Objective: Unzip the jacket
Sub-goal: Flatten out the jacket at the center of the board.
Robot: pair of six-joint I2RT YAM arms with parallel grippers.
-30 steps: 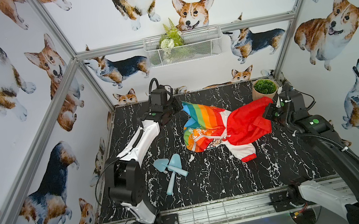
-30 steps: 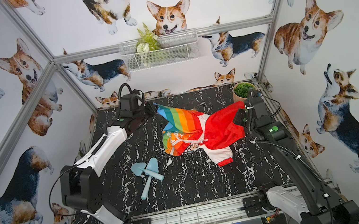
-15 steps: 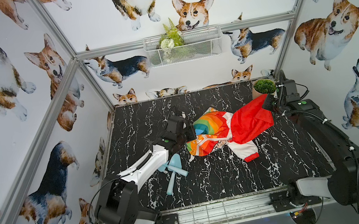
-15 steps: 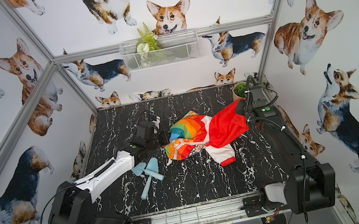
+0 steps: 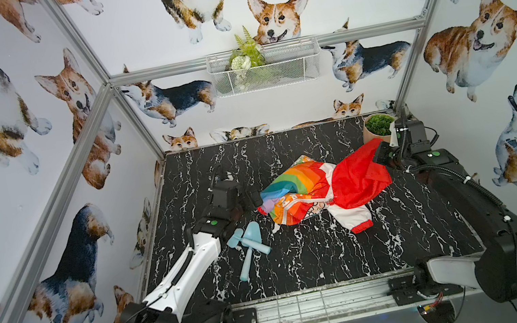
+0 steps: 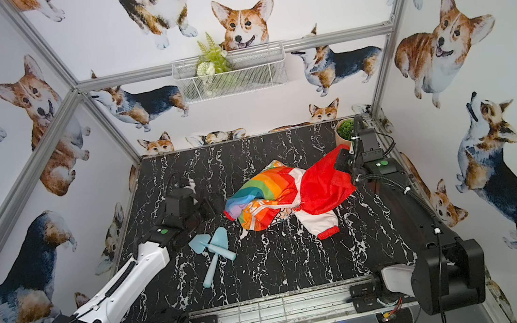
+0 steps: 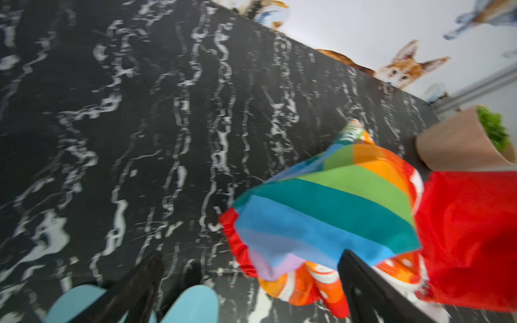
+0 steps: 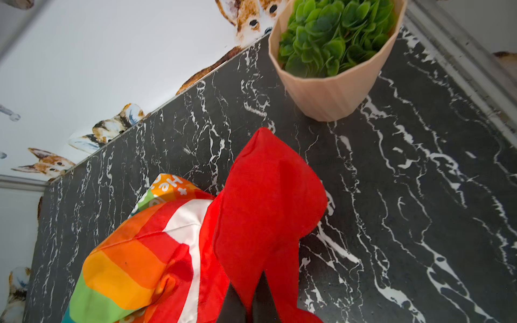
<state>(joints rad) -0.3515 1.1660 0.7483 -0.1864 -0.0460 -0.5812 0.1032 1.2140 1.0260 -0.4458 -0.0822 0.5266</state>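
Starting big with the bench [image 5: 305, 269], black with white veins, carrying everything.

Then the jacket [image 5: 308, 189], and dropped! Held up between both hands 1 second ago, now let fall into a puffed heap near the middle of the bench, a little toward the right side. Lying crosswise, long axis running left to right. Rainbow half [image 5: 293, 181] and red-trimmed hem pointing at the left arm. Red hood [image 5: 357, 177] pointing at the right arm and lifted off the surface. 1 white sleeve [image 5: 355, 220] with a red cuff trailing toward the near edge. Glimpsing a white strip [image 5: 307, 201] along the fold, likely the zipper, but too bunched to call open or closed. Reading it as a hold given up, probably for a fresh grip nearer the zip. Task not visibly finished.

On to the left hand [image 5: 250, 203]: fingers [image 7: 363, 293] spread wide, pinching nothing, moving fast just beside the rainbow end. Right hand [image 8: 247, 299]: pressed together on the hood cloth, hanging on through the whole second.

Smaller still, 2 pale blue toy shovels [image 5: 249, 239] crossed near the left arm, apart from the jacket. Last, the little potted plant [image 5: 379, 128] in the far-right corner, just behind the hood.
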